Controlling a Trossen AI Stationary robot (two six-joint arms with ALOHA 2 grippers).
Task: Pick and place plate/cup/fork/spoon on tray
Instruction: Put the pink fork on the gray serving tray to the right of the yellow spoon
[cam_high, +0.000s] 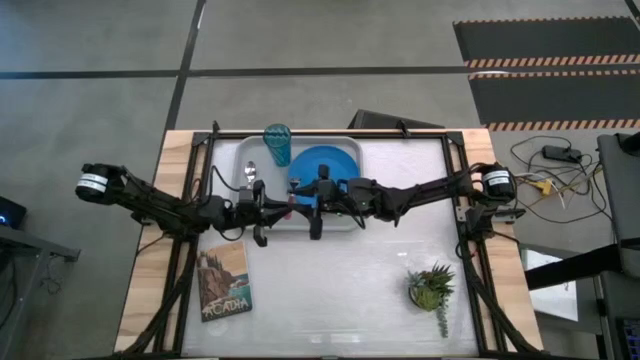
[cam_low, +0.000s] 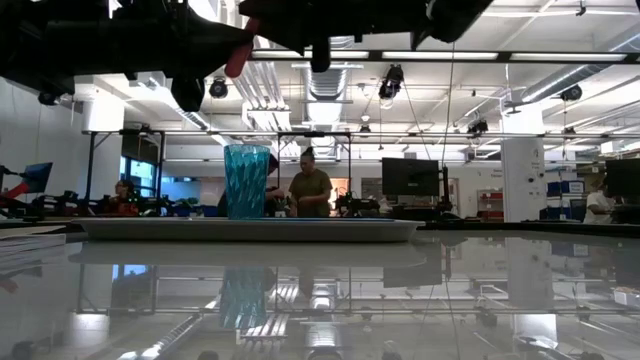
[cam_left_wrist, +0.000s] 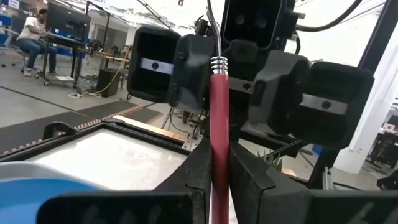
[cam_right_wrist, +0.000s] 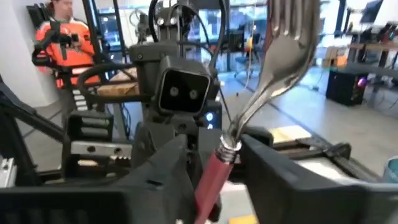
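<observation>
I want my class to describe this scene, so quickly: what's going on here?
The left gripper holds the fork by its pink handle, raised above the front edge of the tray. The right gripper faces it, close against the same fork. This looks like a handover, though whether the right one grips it is unclear. The plate, cup and spoon are already on the tray.

- "ACADIA" in pale capitals on the flat rectangular illustrated landscape card (cam_high: 224, 283), on the table just below the left gripper (cam_high: 258, 237).
- No other legible text.
</observation>
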